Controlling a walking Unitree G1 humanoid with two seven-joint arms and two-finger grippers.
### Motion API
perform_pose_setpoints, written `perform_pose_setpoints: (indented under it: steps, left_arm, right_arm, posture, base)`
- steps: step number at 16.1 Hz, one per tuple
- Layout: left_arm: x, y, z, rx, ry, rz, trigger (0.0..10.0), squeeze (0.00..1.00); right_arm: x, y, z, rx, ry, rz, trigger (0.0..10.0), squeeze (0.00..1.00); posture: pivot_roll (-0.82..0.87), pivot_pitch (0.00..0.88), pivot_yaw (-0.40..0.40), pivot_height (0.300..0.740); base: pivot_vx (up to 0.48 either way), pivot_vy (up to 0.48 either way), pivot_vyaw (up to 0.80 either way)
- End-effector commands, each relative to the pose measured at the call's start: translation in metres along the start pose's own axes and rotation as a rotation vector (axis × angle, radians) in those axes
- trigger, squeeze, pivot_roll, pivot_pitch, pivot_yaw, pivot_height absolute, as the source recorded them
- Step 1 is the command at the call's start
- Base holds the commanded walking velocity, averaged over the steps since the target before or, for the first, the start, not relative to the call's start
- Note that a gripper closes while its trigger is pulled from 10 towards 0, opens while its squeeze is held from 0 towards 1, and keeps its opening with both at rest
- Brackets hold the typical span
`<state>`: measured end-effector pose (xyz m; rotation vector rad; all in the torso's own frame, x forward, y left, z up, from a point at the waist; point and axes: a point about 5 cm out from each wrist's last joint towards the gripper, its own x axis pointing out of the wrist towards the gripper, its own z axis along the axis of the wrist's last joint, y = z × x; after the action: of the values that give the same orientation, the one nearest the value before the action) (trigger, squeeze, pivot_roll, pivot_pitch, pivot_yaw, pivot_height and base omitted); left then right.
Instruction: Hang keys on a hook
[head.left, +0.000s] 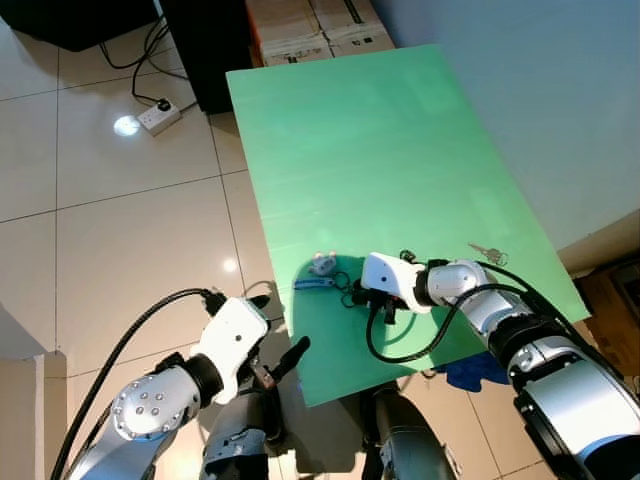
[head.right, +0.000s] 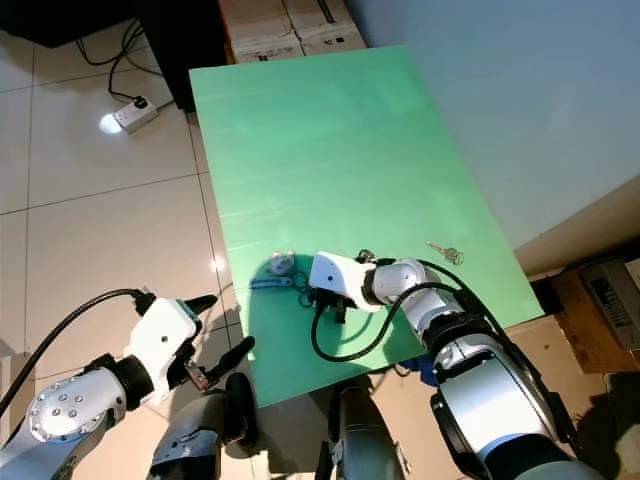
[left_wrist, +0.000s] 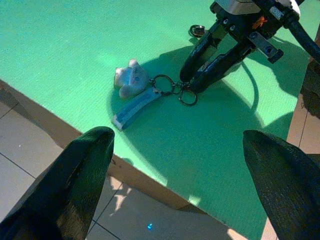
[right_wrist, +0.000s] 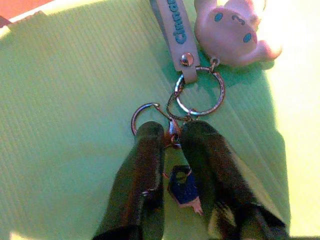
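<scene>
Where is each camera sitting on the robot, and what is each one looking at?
Left eye view: on the head, looking down at the green table; both silver arms show.
Right eye view: beside it on the head, same scene; the right gripper is down at the keyring.
Left wrist view: on the left arm, looking past its wide-open fingers at the table edge.
Right wrist view: looking along its jaws, nearly closed at the keyring.
Shared: both wrist views show the bunny charm and strap.

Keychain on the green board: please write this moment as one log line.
right gripper: closing on keychain rings | left gripper: open, off board edge | loose key: on green board
</scene>
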<state>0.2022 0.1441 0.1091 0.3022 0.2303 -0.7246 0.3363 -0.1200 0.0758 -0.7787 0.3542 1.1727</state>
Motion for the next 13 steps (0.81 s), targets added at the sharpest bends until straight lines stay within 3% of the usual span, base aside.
perform_pose_setpoints:
  steps: [1,4,5,9,10,11,12,13]
  left_arm:
    - [-0.003,-0.003,-0.001,-0.006,0.011,-0.012,10.0,0.0]
    - [-0.002,-0.004,0.0,-0.006,0.01,-0.012,10.0,0.0]
    - [-0.002,-0.006,0.001,-0.008,0.007,-0.012,10.0,0.0]
    - [0.0,-0.005,0.0,-0.007,0.007,-0.017,10.0,0.0]
    - [0.0,-0.004,0.0,-0.007,0.007,-0.018,10.0,0.0]
    - [0.0,-0.004,-0.001,-0.006,0.008,-0.019,10.0,0.0]
    - [0.0,-0.004,-0.001,-0.005,0.009,-0.019,10.0,0.0]
    - [0.0,-0.003,-0.001,-0.003,0.009,-0.019,10.0,0.0]
  right_arm:
    - [-0.002,0.008,-0.011,0.054,0.009,0.023,0.0,0.0]
    - [-0.009,0.0,-0.008,0.092,-0.036,0.014,0.0,0.0]
    - [-0.016,-0.01,0.0,0.141,-0.108,0.005,0.0,0.0]
    - [-0.022,-0.017,0.003,0.119,-0.114,0.015,0.0,0.0]
    - [-0.022,-0.017,0.002,0.117,-0.104,0.019,1.5,0.0]
    - [-0.022,-0.015,0.0,0.116,-0.086,0.024,10.0,0.42]
    - [-0.022,-0.013,-0.003,0.099,-0.058,0.038,10.0,1.0]
    - [-0.022,-0.012,-0.005,0.077,-0.039,0.042,10.0,1.0]
  posture:
    - [-0.02,0.345,-0.028,0.74]
    - [-0.02,0.349,-0.03,0.74]
    - [-0.02,0.349,-0.03,0.74]
    - [-0.03,0.347,-0.021,0.74]
    - [-0.03,0.346,-0.021,0.74]
    - [-0.03,0.346,-0.019,0.74]
    - [-0.02,0.347,-0.019,0.74]
    - [-0.02,0.349,-0.02,0.74]
  base:
    - [0.0,0.0,0.0]
    - [0.0,0.0,0.0]
    - [0.0,0.0,0.0]
    - [0.0,0.0,0.0]
    - [0.0,0.0,0.0]
    - [0.0,0.0,0.0]
    - [0.0,0.0,0.0]
    - [0.0,0.0,0.0]
